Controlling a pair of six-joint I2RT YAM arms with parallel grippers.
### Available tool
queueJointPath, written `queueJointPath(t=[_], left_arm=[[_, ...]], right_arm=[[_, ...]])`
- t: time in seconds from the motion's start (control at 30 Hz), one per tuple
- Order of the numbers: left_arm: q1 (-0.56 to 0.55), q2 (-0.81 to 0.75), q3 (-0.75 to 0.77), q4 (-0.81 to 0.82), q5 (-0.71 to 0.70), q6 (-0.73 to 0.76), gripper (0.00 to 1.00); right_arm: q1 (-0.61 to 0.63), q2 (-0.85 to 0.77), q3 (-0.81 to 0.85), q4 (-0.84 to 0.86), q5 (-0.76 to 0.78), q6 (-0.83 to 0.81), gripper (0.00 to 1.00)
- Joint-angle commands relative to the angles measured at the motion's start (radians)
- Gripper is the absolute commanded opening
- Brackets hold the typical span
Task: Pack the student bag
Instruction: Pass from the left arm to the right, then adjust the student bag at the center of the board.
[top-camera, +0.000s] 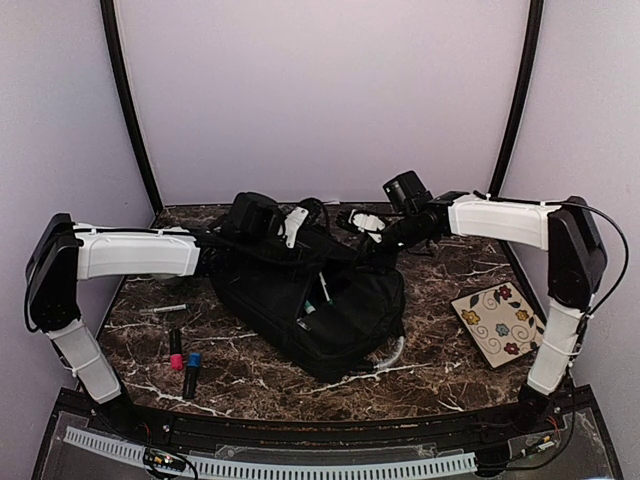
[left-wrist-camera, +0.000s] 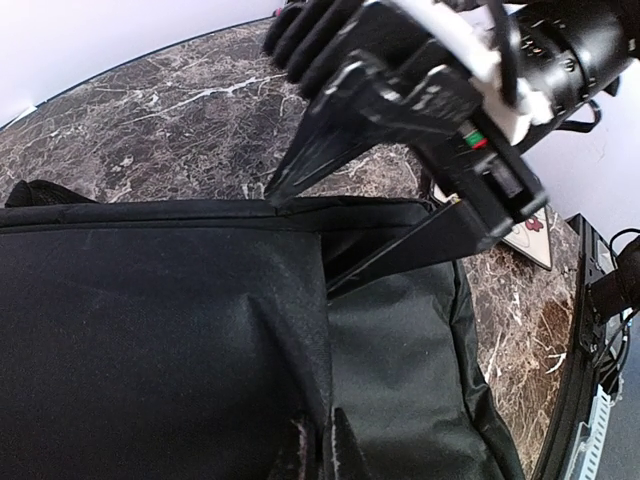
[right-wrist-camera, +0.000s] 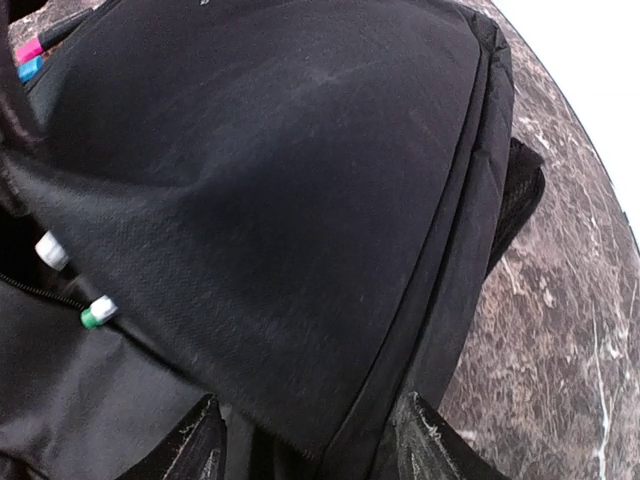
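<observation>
The student bag (top-camera: 312, 302), a large black backpack, lies in the middle of the marble table with its top pocket gaping. My left gripper (left-wrist-camera: 322, 445) is shut, pinching a fold of the bag's black fabric (left-wrist-camera: 200, 330) at the far edge (top-camera: 300, 238). Opposite it, my right gripper (right-wrist-camera: 305, 445) stands open, its two fingers (right-wrist-camera: 420, 440) straddling the bag's seamed edge (right-wrist-camera: 440, 300) with fabric between them. That same gripper (top-camera: 352, 232) shows in the left wrist view (left-wrist-camera: 310, 240). Inside the opening lie a white-capped marker (right-wrist-camera: 50, 250) and a green-capped marker (right-wrist-camera: 97, 312).
A pink marker (top-camera: 175, 352) and a blue marker (top-camera: 192, 372) lie on the table at the front left, with a thin pen (top-camera: 165, 310) behind them. A flowered square card (top-camera: 497, 322) rests at the right. A white cord (top-camera: 392, 357) pokes from under the bag.
</observation>
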Motion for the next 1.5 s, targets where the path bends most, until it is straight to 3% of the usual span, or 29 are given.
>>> queueJointPath(t=[0.0,0.23,0.53,0.67,0.83,0.93,1.0,1.1,1.2,1.37,1.47], left_arm=[[0.004,-0.092,-0.029,0.100,0.049,-0.040,0.00],[0.008,-0.102,-0.035,0.105,0.056,-0.064,0.00],[0.022,-0.074,-0.027,0.145,0.064,-0.131,0.00],[0.024,-0.085,-0.045,0.163,0.054,-0.149,0.01],[0.025,-0.128,-0.066,0.102,0.010,-0.167,0.42],[0.025,-0.183,-0.104,0.034,-0.046,-0.190,0.56],[0.025,-0.240,-0.145,-0.026,-0.098,-0.223,0.58],[0.025,-0.335,-0.228,-0.132,-0.181,-0.286,0.49],[0.025,-0.430,-0.302,-0.255,-0.256,-0.335,0.27],[0.025,-0.500,-0.388,-0.423,-0.326,-0.360,0.00],[0.025,-0.485,-0.423,-0.431,-0.353,-0.373,0.00]], right_arm=[[0.015,0.028,0.045,0.118,-0.048,-0.026,0.59],[0.031,0.033,-0.015,0.336,-0.017,0.070,0.59],[0.089,0.042,-0.011,0.374,-0.081,0.052,0.58],[0.091,0.058,-0.010,0.406,-0.094,0.091,0.45],[0.091,0.057,-0.017,0.435,-0.100,0.127,0.18],[0.090,0.046,-0.041,0.447,-0.093,0.125,0.13],[0.090,0.033,-0.058,0.452,-0.084,0.123,0.11],[0.088,0.002,-0.090,0.460,-0.071,0.115,0.07],[0.079,-0.028,-0.112,0.461,-0.052,0.117,0.05],[0.041,-0.052,-0.129,0.459,-0.060,0.150,0.04],[0.031,-0.061,-0.129,0.443,-0.067,0.153,0.04]])
